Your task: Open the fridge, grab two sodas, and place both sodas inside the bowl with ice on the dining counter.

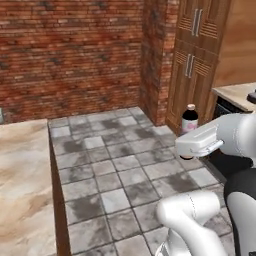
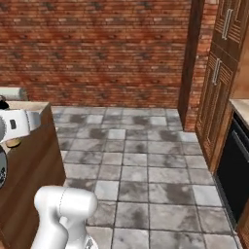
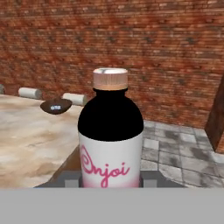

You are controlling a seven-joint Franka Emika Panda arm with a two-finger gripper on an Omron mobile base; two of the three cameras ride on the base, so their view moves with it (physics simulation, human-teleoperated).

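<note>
My gripper [image 3: 110, 180] is shut on a soda [image 3: 110, 131], a dark bottle with a pink cap and a white label in pink script. It stands upright between the fingertips [image 3: 70, 178]. In the left base view the soda [image 1: 189, 119] rises above my white hand over the tiled floor. The dark-brown bowl [image 3: 64, 107] with pale-blue ice [image 3: 55, 106] sits far off on the beige marble dining counter [image 3: 26, 140], ahead and left of the bottle. The counter [image 1: 22, 185] lies to the left of the arm. The fridge is out of view.
A brick wall [image 1: 75, 50] closes the far side. Tall wooden cabinets [image 1: 197, 55] and a black oven [image 2: 233, 165] stand on the right. Grey tiled floor [image 2: 141, 160] lies between them and the counter. Two pale rolls [image 3: 29, 92] lie beyond the counter's far edge.
</note>
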